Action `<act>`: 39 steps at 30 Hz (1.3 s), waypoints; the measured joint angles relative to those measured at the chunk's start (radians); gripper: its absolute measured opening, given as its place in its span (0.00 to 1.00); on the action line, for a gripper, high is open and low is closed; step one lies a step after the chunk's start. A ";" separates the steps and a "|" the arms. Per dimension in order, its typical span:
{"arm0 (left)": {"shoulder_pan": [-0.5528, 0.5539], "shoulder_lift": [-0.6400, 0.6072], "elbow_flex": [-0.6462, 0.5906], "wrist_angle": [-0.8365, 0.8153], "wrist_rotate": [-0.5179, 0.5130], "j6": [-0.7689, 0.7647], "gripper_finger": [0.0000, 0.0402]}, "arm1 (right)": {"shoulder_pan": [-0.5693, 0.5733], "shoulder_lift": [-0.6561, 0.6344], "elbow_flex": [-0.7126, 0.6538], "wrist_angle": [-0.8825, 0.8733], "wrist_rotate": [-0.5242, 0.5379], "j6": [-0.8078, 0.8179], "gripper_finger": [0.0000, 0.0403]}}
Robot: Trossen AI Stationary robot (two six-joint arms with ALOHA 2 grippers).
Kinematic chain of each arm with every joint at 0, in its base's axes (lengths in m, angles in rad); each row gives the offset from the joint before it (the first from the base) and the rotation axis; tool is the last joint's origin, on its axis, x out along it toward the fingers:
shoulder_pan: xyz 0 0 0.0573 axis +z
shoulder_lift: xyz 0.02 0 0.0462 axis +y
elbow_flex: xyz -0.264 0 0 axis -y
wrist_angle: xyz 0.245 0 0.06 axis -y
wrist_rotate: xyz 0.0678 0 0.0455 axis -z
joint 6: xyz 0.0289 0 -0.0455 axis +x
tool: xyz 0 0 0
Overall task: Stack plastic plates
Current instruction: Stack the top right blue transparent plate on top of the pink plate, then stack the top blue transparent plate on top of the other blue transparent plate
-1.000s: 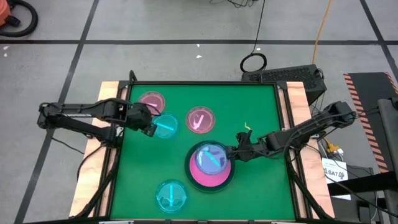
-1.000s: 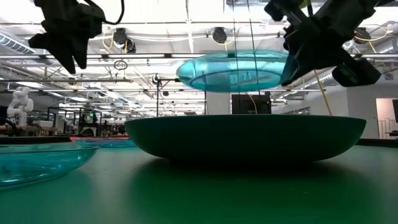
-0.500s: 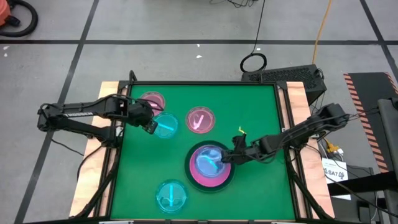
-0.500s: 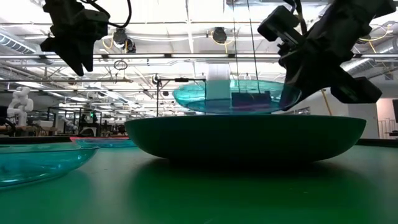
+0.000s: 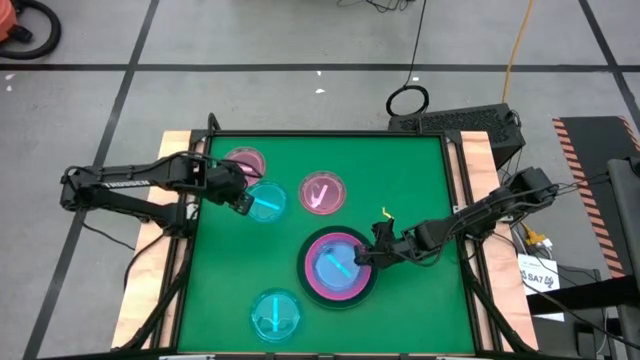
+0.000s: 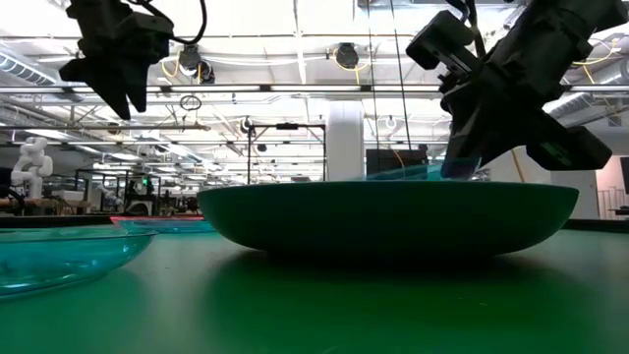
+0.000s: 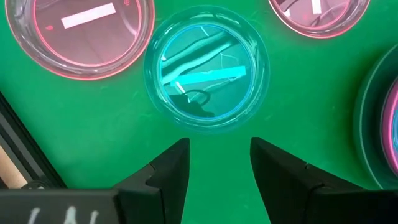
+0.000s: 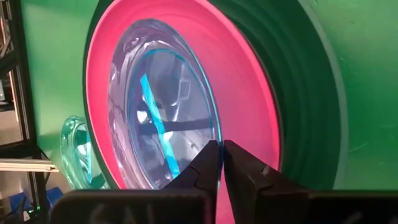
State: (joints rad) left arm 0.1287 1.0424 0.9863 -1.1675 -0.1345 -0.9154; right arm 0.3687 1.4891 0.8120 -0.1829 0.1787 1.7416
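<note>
The right tool (image 5: 367,256), pinching the rim of a small translucent cyan plastic plate (image 5: 334,265), has lowered it into the solid hot pink plate (image 5: 318,289) nested in the large dark green plate (image 6: 388,213); release is probably next. The left tool (image 7: 217,168) is hovering, fingers apart, beside another small cyan plate (image 7: 207,78) on the green bench (image 5: 410,180).

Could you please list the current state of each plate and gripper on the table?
Dark green plate: on the table, holds the pink plate.
Pink plate: nested in it.
Cyan plate: lowered into the pink plate, right gripper shut on its rim.
Left gripper: open beside a second cyan plate.
</note>
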 joint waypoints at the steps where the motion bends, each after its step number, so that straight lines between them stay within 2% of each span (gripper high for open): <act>1: 0.000 0.000 0.000 0.000 0.000 0.000 0.44 | 0.000 0.000 0.000 0.000 0.000 0.000 0.06; 10: 0.000 0.000 0.000 -0.006 0.002 -0.031 0.44 | 0.000 0.000 0.000 0.000 0.000 0.005 0.11; 16: 0.001 0.000 0.000 -0.005 0.004 -0.065 0.51 | 0.000 -0.004 0.000 -0.006 0.000 0.005 0.21; 23: -0.016 0.000 0.000 0.001 -0.031 0.042 0.54 | 0.000 -0.039 0.000 -0.015 0.000 -0.004 0.28; 27: -0.017 0.023 0.001 -0.102 -0.031 -0.090 0.54 | 0.000 -0.090 0.000 -0.035 0.001 -0.042 0.28; 32: 0.040 0.055 0.000 -0.100 0.065 -0.066 0.54 | -0.003 -0.167 0.001 -0.071 0.005 -0.089 0.28; 39: 0.232 0.112 0.001 -0.055 0.119 0.072 0.54 | -0.010 -0.236 0.000 -0.173 0.004 -0.162 0.28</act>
State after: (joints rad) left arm 0.3611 1.1543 0.9871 -1.2222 -0.0158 -0.8430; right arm 0.3592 1.2530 0.8124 -0.3562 0.1823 1.5799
